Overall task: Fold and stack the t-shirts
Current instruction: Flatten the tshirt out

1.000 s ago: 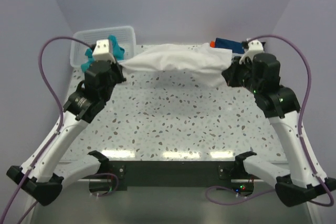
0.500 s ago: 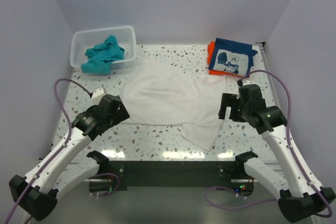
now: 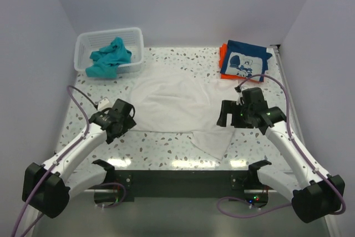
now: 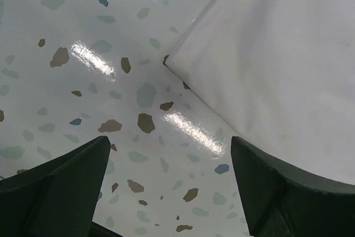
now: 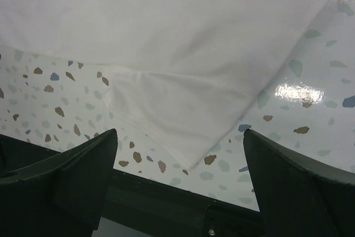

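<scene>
**A:** How do the two hands stand?

**B:** The left hand (image 4: pixel 169 154) is wide open and holds nothing. Between its two fingers I see the bare bench (image 4: pixel 66 26) and one corner of the white t-shirt (image 3: pixel 172 104). The right hand (image 5: pixel 180 137) is also wide open and empty. It hangs above the right side of the same shirt.

**A:** So neither hand touches the cloth?

**B:** In the wrist views the fingers are clear of it (the tips are partly cut off by the picture edge, so I say only what shows).

**A:** Where does the white one lie?

**B:** It lies spread out in the middle of the bench, between the two hands. One pointed flap reaches toward the near edge on the right.

**A:** How many t-shirts are there in all?

**B:** There are four. Beside the white one, there is one teal t-shirt (image 3: pixel 111 56), crumpled in the one basket (image 3: pixel 83 40) at the far left corner and partly spilling over its near side. At the far right corner lies one navy t-shirt (image 3: pixel 244 62), folded, with its white print up. Under it is one orange t-shirt (image 3: pixel 223 58), of which only an edge shows at the left.

**A:** Are these near the white one?

**B:** The navy and orange pair lies just beside its far right corner. The basket stands a little apart from the shirt.
</scene>
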Tool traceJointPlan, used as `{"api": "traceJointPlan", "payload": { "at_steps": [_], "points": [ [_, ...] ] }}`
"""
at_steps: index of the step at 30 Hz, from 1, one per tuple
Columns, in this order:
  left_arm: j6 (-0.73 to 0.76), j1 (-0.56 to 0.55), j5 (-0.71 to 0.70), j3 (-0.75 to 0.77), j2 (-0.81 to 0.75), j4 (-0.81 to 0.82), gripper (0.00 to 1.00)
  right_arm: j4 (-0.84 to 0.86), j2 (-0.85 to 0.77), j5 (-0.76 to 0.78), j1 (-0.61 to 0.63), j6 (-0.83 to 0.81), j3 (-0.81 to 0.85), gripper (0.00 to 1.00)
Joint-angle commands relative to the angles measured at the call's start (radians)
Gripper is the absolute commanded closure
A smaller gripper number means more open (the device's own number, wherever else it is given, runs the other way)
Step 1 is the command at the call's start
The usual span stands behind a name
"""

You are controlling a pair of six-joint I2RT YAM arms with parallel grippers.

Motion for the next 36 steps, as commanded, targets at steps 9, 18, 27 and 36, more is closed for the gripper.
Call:
{"api": "traceJointPlan", "payload": {
  "at_steps": [9,18,27,36],
  "points": [
    [0.174,0.276,0.265,-0.179,0.125,0.408,0.27,0.105,-0.023,-0.037,-0.003,-0.02,-0.045,0.01],
    [0.201,0.332,0.28,-0.199,0.197,0.494,0.39,0.091,-0.016,-0.028,-0.002,-0.026,-0.073,0.01],
    [0.234,0.389,0.319,-0.202,0.254,0.543,0.49,0.073,-0.013,-0.002,-0.002,-0.027,-0.074,0.01],
    [0.275,0.398,0.334,-0.195,0.259,0.589,0.72,0.065,0.008,0.001,-0.002,-0.04,-0.07,0.01]
  ]
}}
